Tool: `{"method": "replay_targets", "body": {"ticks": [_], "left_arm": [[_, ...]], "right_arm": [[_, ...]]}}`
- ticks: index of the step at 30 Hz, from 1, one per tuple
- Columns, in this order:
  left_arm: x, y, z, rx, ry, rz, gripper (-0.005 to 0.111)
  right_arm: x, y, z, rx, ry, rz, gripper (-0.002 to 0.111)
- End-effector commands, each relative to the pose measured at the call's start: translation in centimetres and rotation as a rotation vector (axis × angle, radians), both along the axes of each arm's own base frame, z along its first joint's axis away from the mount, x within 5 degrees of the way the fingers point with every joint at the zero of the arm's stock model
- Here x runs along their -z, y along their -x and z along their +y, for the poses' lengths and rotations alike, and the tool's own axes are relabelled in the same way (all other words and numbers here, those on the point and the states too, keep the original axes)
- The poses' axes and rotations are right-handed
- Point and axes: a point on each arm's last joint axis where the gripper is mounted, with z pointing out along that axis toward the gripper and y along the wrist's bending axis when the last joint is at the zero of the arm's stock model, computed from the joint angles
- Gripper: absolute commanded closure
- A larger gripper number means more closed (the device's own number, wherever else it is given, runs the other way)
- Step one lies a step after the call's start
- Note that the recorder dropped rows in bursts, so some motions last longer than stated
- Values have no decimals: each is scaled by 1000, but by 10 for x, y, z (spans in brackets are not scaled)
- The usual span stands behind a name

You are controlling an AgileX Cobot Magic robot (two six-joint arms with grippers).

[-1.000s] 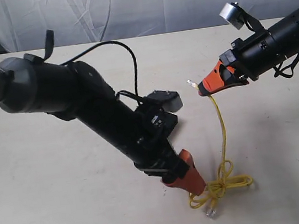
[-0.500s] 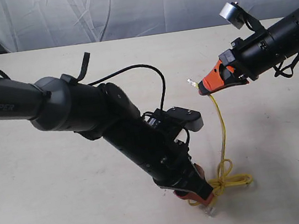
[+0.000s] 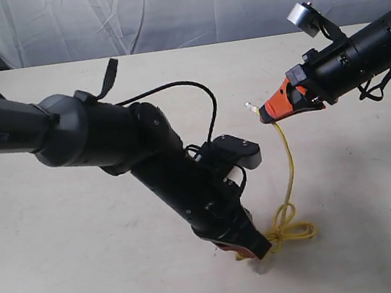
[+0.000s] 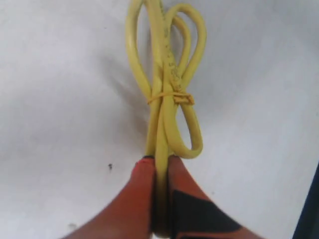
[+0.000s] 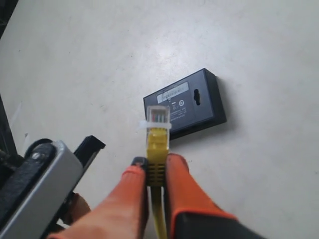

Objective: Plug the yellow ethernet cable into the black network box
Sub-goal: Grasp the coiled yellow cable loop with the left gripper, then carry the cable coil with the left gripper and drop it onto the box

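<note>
The yellow ethernet cable (image 3: 287,163) runs from my raised right gripper (image 3: 264,113) down to a tied bundle (image 3: 291,231) on the table. My right gripper (image 5: 157,164) is shut on the cable just behind its clear plug (image 5: 158,117), which points toward the black network box (image 5: 187,102) lying flat on the table below. The box does not show in the exterior view. My left gripper (image 3: 250,249) is low at the table's front. In the left wrist view it (image 4: 159,162) is shut on a single strand (image 4: 164,74) below the tie.
The left arm's wrist camera (image 3: 234,150) juts out between the two grippers, and it shows as a grey block (image 5: 35,184) in the right wrist view. The pale table (image 3: 64,245) spreads to the left. A white curtain (image 3: 161,5) hangs behind it.
My left gripper has closed on the cable bundle after reaching down to it. The bundle has shifted slightly to the left. The right gripper and plug have not moved.
</note>
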Motion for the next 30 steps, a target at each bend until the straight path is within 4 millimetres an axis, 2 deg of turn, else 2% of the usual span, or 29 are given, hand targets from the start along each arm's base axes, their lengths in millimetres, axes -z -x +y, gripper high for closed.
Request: {"method": "replay_targets", "body": {"ticks": [1, 3, 5, 7, 9, 10, 12, 14, 17, 20, 24, 30], "left_arm": [[-19, -3, 6, 11, -57, -93, 107], [-21, -4, 8, 22, -75, -115, 107], [-23, -6, 8, 21, -86, -128, 107], [-27, -9, 6, 17, -89, -140, 107], [-32, -13, 4, 12, -90, -158, 107], [-34, -14, 3, 18, -91, -162, 107], [-38, -16, 2, 30, -107, -164, 107], [-40, -17, 4, 43, -140, -169, 107], [-40, -22, 10, 26, -237, -207, 107], [-41, -28, 16, -1, -317, -246, 107], [-46, -32, 16, -28, -330, -271, 107], [-57, -27, 16, -10, -402, -357, 107]], "right_arm": [[-5, -3, -2, 48, -7, -1, 109], [-7, -3, -1, 52, -35, 6, 101], [-10, -3, 0, 58, -42, 1, 81], [-13, -3, -1, 76, -40, 7, 54], [-16, -3, -2, 98, -22, 4, 37], [-18, -3, -3, 111, 2, 3, 35], [-21, -3, -8, 131, 74, -26, 38], [-24, -1, -16, 158, 157, -37, 45], [-38, 3, -28, 185, 164, -59, 52], [-58, 7, -35, 230, 87, -74, 49], [-74, 13, -34, 226, 72, -114, 47], [-82, 17, -36, 218, 105, -152, 47]]}}
